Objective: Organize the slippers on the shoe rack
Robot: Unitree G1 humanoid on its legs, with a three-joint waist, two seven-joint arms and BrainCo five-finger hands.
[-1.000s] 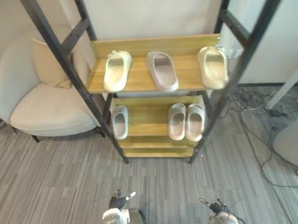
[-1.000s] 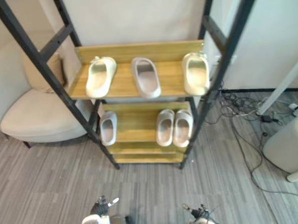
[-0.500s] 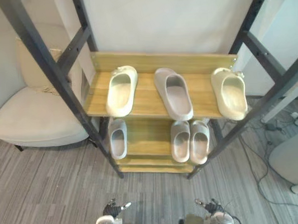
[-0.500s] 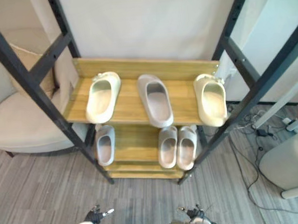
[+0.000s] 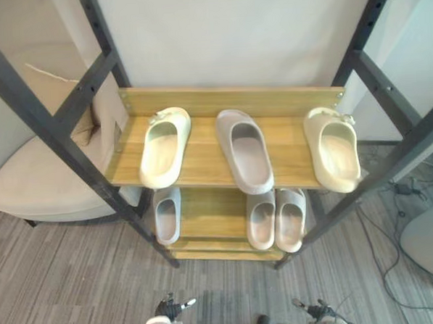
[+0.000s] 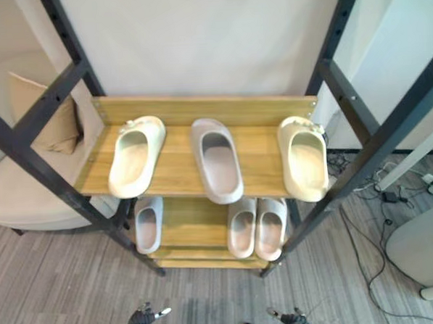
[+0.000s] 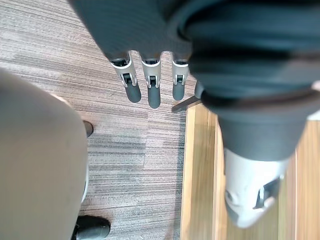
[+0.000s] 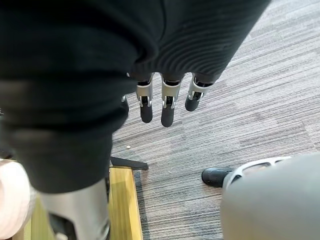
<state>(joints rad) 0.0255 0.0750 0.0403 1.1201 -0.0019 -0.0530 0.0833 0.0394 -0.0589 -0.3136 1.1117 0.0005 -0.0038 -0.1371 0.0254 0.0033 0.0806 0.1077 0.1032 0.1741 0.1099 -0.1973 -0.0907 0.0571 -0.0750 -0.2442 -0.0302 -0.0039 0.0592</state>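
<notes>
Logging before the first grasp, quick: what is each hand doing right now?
Left hand: open, fingers straight, holding nothing.
Right hand: open, fingers straight, holding nothing.

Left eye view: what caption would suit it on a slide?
Shoe rack: grey slipper between two cream slippers on top, three pale slippers below; left hand and right hand open in front.

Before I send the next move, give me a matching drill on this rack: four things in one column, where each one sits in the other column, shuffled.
Things
1. mauve-grey slipper
2. side-by-side pair
3. lone pale slipper
4. cushion

Places
A. lower shelf, left end
B. on the armchair
C. upper shelf, between the cream slippers
D. lower shelf, right end

Pairs: 1-C, 2-D, 3-A, 4-B
</notes>
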